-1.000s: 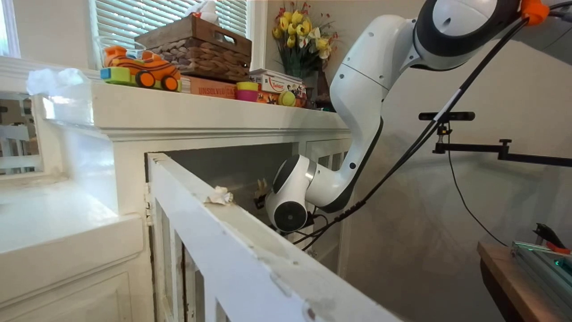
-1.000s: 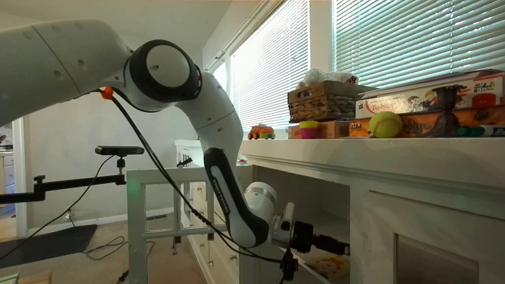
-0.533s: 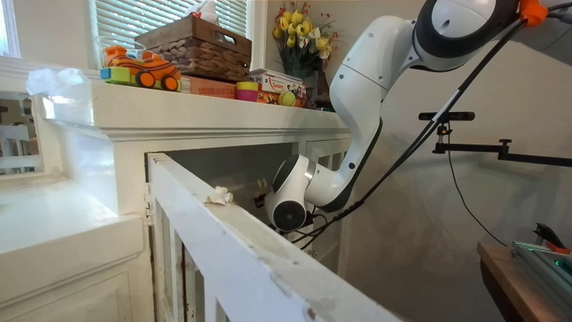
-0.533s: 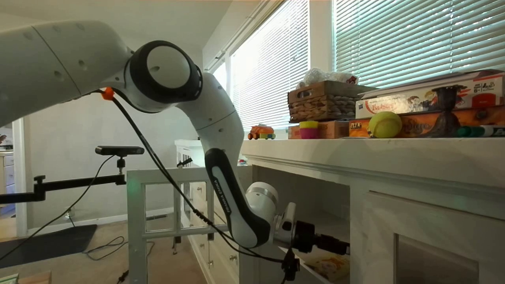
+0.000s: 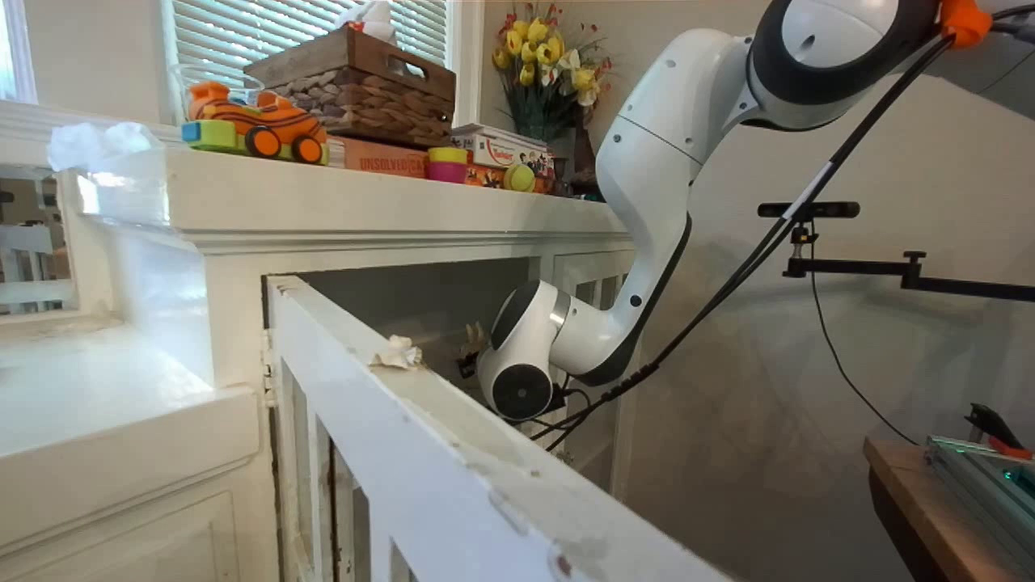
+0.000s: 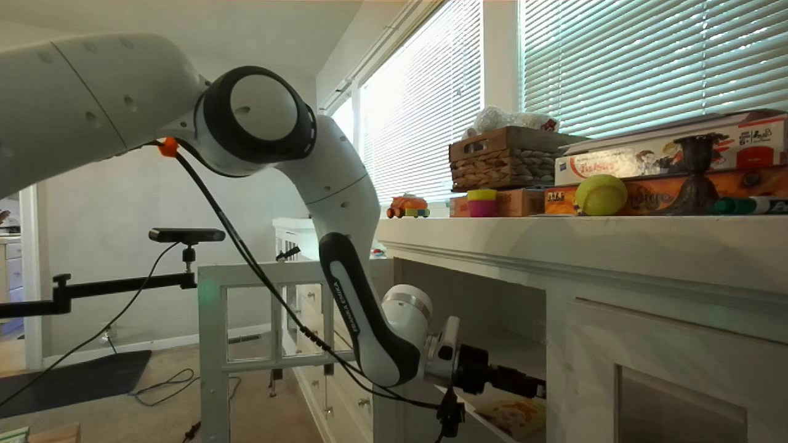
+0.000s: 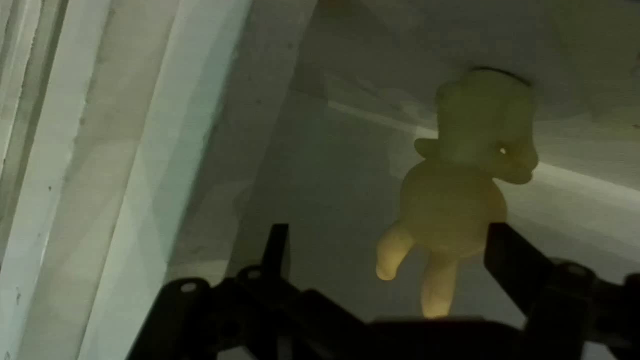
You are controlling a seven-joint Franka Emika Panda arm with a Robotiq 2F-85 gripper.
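Wrist view: pale painted boards (image 7: 115, 175) slant along the left edge. Next comes my hand (image 7: 388, 235), fingers (image 7: 275, 250) spread wide. Seen between the fingertips, nearer the rightmost one: a dull-yellow animal figure (image 7: 452, 205), head up, snout rightward, legs down. That fingertip overlaps its flank; whether I touch it, I cannot tell. Both exterior views show my arm (image 6: 338, 197) at the open cabinet (image 6: 443, 283). In an exterior view, left to right: paned door (image 6: 212, 344) standing open, arm bent low, orange toy car (image 6: 407, 207), woven basket (image 6: 505, 166) and tennis ball (image 6: 601, 194) above the cabinet.
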